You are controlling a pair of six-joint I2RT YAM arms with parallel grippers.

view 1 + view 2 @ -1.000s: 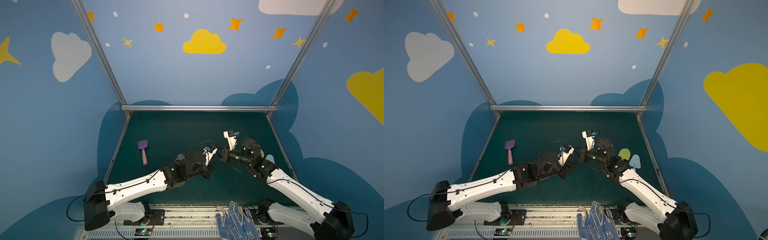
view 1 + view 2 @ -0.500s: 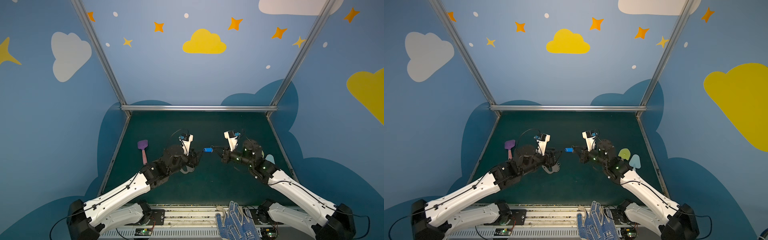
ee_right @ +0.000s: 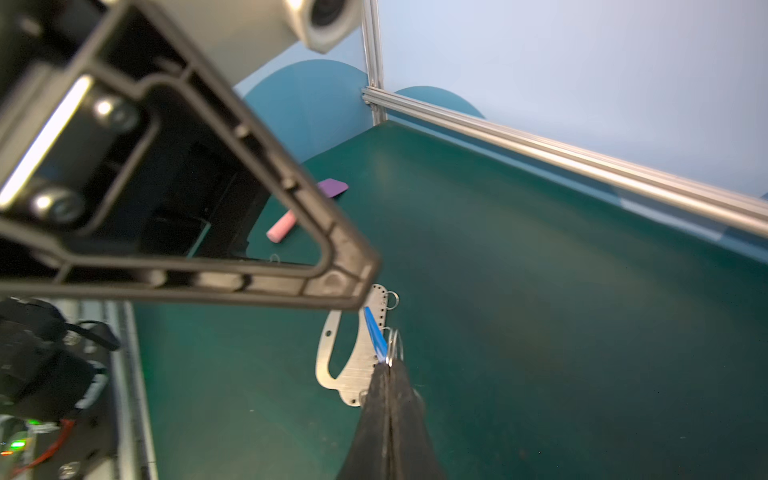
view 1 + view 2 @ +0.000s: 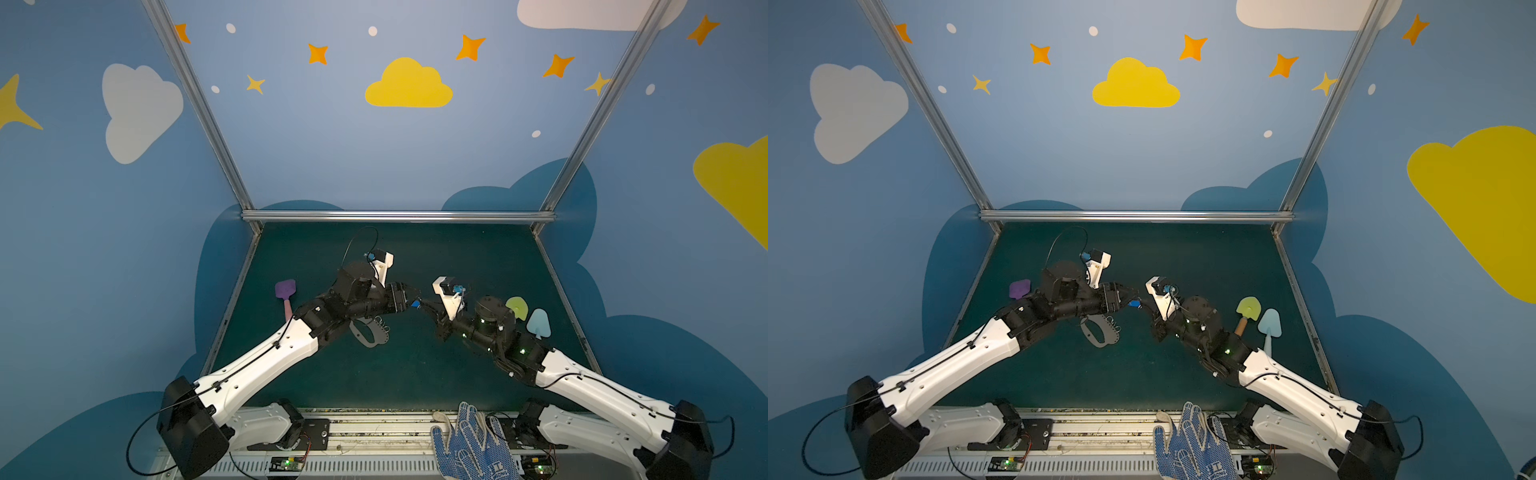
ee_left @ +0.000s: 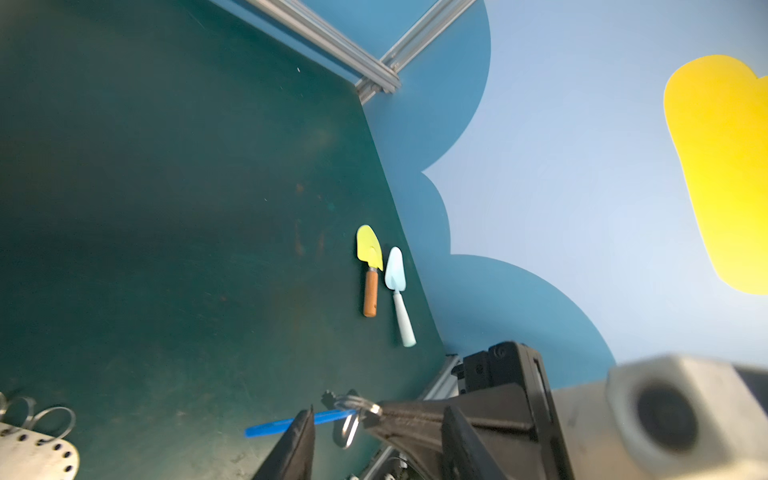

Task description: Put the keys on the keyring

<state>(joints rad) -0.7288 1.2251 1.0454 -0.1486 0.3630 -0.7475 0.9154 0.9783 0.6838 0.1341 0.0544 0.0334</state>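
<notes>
Right claw (image 3: 388, 366) is pinched fully closed, and it has the keys (image 3: 376, 334) by their little metal ring (image 5: 351, 419). The blue tag juts straight out from its tips, seen edge-on, up off the dark green worktop (image 4: 415, 374). The small key itself is too hard to pick out. Left claw (image 4: 412, 300) is in from the other side, nose to nose with the right one in both top views, right over the middle of the worktop. Its jaws stand partly apart and are clamped on nothing. In the left wrist view one finger (image 5: 297, 440) crosses in front of the tag while the other sits wide of it, with the right claw's tips reaching in between the two. In the right wrist view that finger's tip sits right at the far end of the tag, and whether it actually touches is hard to call. The keyring (image 4: 371, 334) lies flat on the worktop, apart from the keys, just below and to the left of the meeting point, half tucked under the left wrist. Its holed edge and split rings (image 5: 41, 415) are showing. Off to the left lies a purple spatula (image 4: 285, 289), and over on the right a yellow-green trowel (image 5: 369, 249) and a pale blue one (image 5: 394, 270) lie side by side.
</notes>
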